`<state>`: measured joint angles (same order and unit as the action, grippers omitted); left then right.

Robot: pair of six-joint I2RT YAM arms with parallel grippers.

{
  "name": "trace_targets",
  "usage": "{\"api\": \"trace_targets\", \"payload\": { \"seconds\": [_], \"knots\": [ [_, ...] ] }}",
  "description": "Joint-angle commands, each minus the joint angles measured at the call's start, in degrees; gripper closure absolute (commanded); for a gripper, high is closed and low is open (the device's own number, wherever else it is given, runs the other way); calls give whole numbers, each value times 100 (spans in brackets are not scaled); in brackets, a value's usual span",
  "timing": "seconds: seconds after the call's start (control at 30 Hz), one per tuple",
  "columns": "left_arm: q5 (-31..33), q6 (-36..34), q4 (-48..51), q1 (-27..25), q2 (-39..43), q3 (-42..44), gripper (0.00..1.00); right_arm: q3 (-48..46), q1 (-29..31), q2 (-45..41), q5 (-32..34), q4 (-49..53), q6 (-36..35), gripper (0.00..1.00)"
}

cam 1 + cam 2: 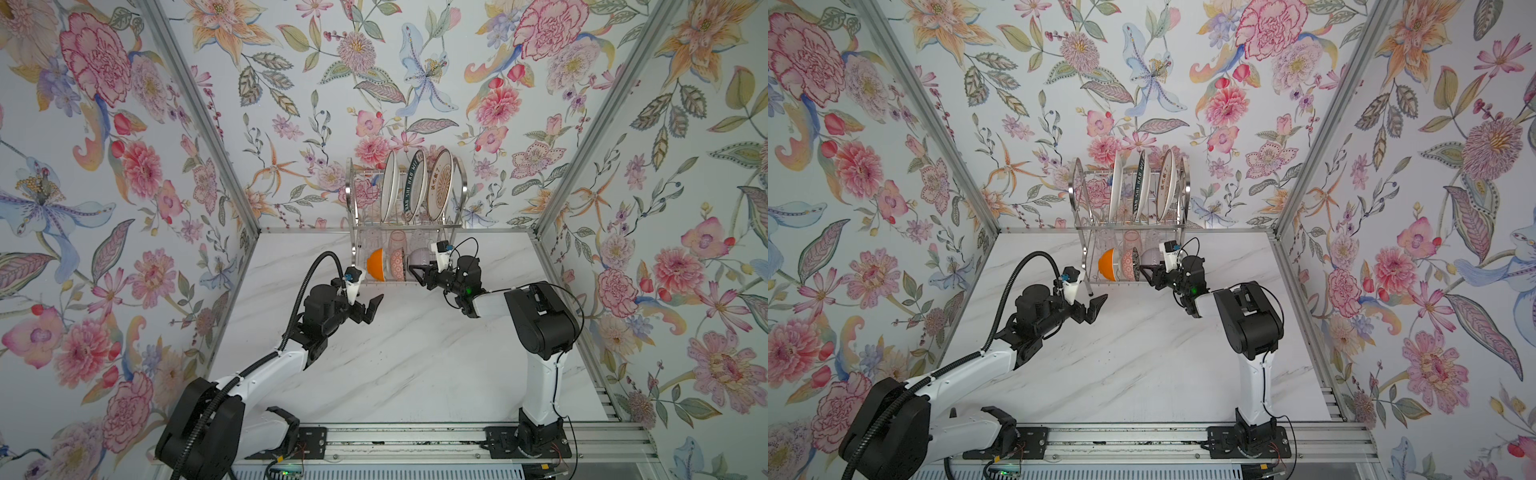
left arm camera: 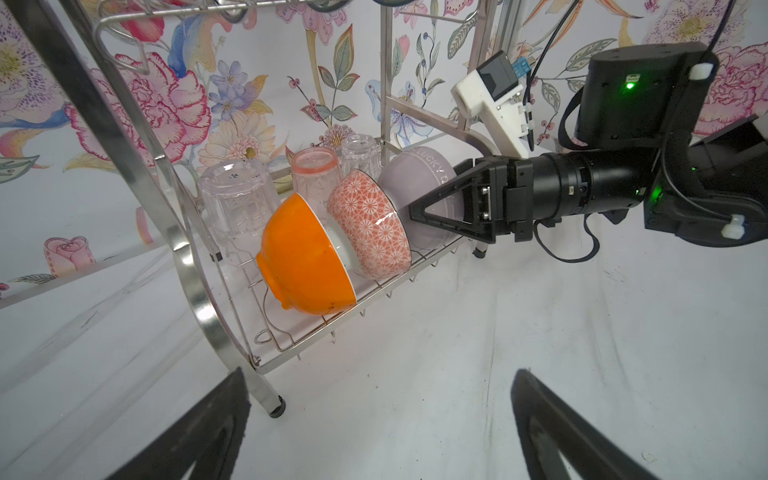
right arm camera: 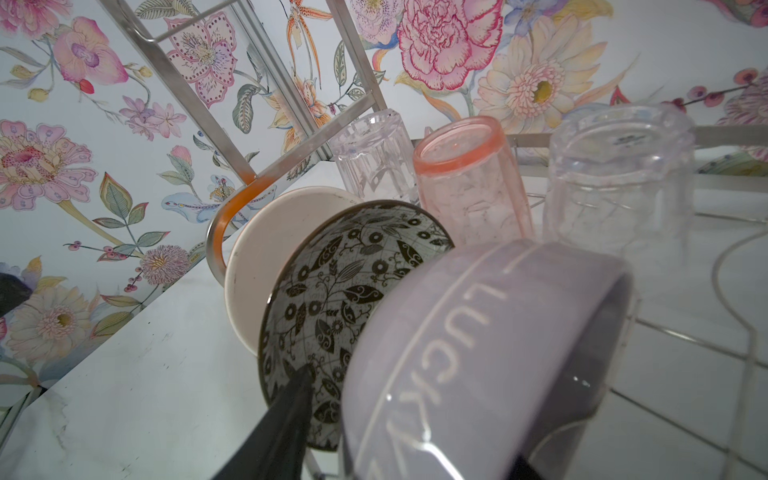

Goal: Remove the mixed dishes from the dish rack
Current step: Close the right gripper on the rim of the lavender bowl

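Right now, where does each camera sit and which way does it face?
Top views: high behind the arms, looking down at the rack; both arms show.
Left wrist: faces the bowls from the side; own fingers show.
Right wrist: close on the lilac bowl; one finger shows.
Shared: both wrist views show the pink glass.

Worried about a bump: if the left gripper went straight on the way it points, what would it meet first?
Most likely the dish rack, at its lower shelf's front edge below the patterned bowl. The open left gripper faces it across bare table; depth is hard to judge.
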<state>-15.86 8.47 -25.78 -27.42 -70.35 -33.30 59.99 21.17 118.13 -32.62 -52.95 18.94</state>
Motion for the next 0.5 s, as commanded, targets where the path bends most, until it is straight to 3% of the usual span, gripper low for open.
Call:
{"api": "trace_targets", "payload": {
  "seconds": [0.0, 0.47],
  "knots": [
    [124, 77, -114, -76, 179, 94, 1, 144, 40, 146, -105, 22, 58, 50],
    [120, 14, -138, -88, 9, -1, 1, 232, 45, 208, -204, -127, 86, 54]
  ]
}}
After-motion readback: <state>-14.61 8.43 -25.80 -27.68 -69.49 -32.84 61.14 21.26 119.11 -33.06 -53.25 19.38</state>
